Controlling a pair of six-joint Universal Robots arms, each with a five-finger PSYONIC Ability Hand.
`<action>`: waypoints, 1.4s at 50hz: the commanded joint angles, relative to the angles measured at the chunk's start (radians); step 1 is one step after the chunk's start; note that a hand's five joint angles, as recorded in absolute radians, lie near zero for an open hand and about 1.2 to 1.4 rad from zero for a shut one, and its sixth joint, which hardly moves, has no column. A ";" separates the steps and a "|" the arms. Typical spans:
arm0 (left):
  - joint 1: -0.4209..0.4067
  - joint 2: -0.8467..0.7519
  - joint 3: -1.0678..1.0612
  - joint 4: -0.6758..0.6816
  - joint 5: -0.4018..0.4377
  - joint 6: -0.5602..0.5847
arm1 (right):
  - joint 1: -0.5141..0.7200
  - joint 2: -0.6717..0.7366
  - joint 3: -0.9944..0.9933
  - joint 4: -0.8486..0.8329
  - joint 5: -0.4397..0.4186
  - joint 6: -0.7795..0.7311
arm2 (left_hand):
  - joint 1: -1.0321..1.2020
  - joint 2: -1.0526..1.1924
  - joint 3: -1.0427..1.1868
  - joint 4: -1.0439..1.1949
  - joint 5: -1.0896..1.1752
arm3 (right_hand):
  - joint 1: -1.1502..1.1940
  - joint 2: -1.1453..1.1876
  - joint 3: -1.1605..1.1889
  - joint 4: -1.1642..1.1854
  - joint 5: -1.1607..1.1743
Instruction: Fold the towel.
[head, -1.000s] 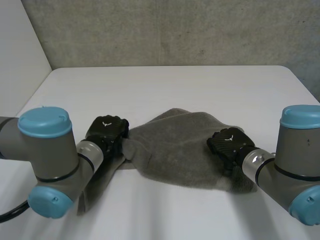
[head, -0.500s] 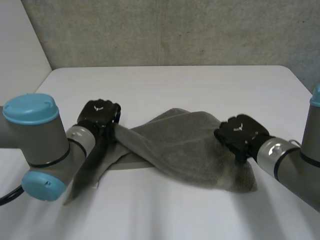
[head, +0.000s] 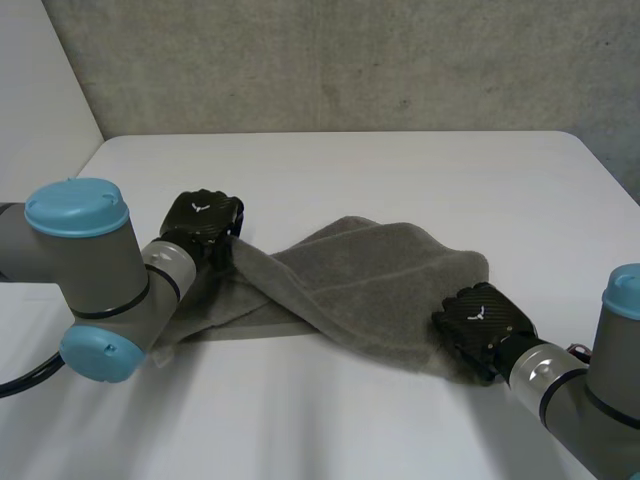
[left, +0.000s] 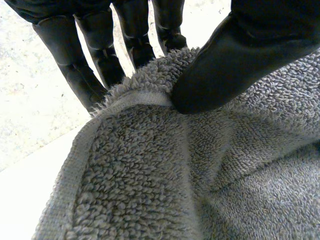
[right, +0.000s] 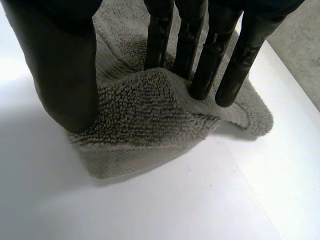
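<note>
Fingers (left: 70, 65) + thumb of left hand (head: 203, 225) pinch grey terry towel (head: 370, 290) at left corner; right hand (head: 483, 325) pinches near-right edge. Prob. grasp step; next needs even lift off white bench (head: 350, 170), corners to opp. edge.

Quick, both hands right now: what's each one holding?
Left hand: shut, pinching the towel at its hemmed edge.
Right hand: shut, pinching a bunched fold of the towel between thumb and fingers.

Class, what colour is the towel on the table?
The towel is plain grey, with looped pile; clearest in the left wrist view.
</note>
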 joint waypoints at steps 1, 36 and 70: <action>0.000 0.001 -0.004 0.002 0.001 0.000 | 0.007 0.087 -0.042 -0.046 0.014 -0.003 | -0.057 -0.091 -0.145 -0.123 -0.268 | 0.749 0.732 0.753 0.752 0.767; 0.037 0.242 -0.010 0.195 -0.034 -0.022 | -0.033 0.042 -0.631 0.235 -0.236 0.330 | -0.057 -0.091 -0.145 -0.123 -0.268 | 0.778 0.760 0.782 0.780 0.795; -0.081 -0.021 0.100 0.010 0.012 0.001 | -0.162 0.515 -1.007 0.555 -0.187 0.420 | -0.057 -0.091 -0.145 -0.123 -0.268 | 0.778 0.760 0.782 0.780 0.795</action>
